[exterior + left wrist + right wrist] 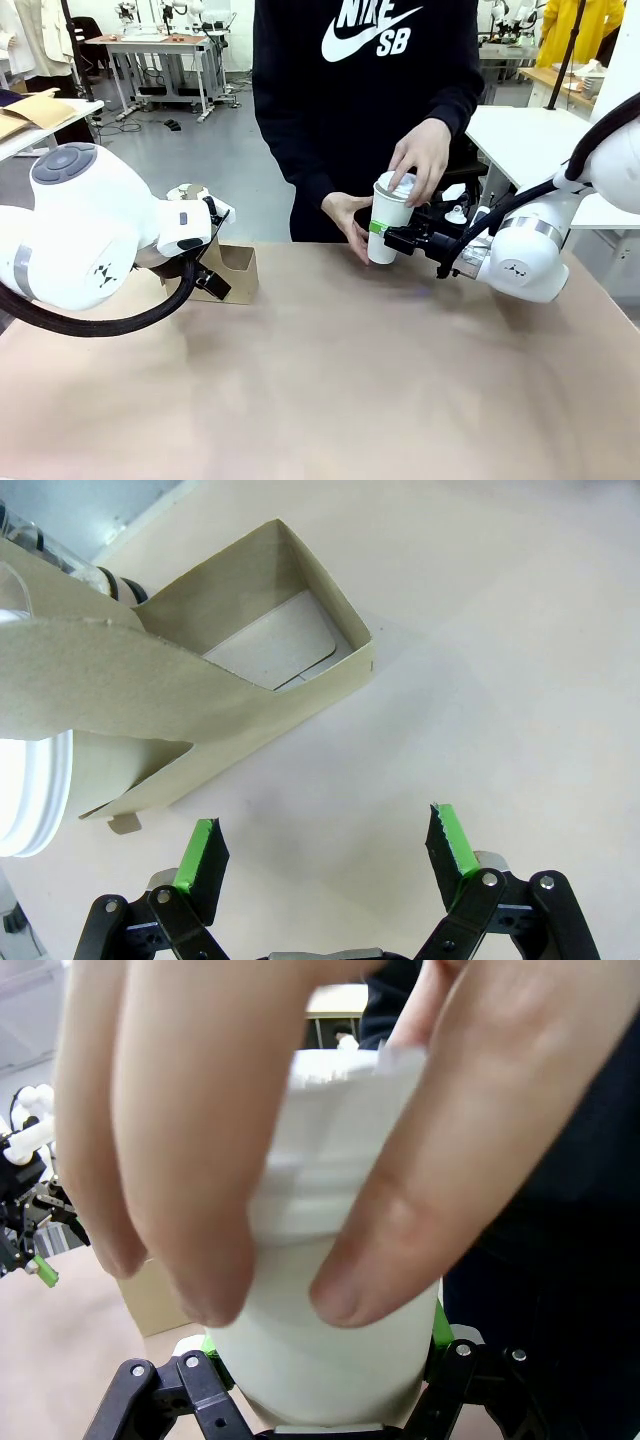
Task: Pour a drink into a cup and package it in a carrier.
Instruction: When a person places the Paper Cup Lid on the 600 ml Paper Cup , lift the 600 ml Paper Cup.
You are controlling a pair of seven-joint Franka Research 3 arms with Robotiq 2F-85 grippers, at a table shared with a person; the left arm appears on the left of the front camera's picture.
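My right gripper (388,237) is shut on the lower part of the tall white cup (386,212), held just above the table at the far middle. In the right wrist view the cup (320,1380) sits between the green pads (440,1332) of that gripper (322,1350). One hand of the person (425,160) presses on the cup's top and the other (350,215) holds its side. The brown cardboard carrier (240,270) stands at the far left. My left gripper (325,845) hangs open beside the carrier (250,670), with nothing between its fingers. The drink is hidden.
A white cup (25,790) sits in the carrier's left slot, its lid (185,192) showing above my left arm. A clear cylinder with dark rings (55,555) lies behind the carrier. The brown table (330,380) stretches bare toward the near side.
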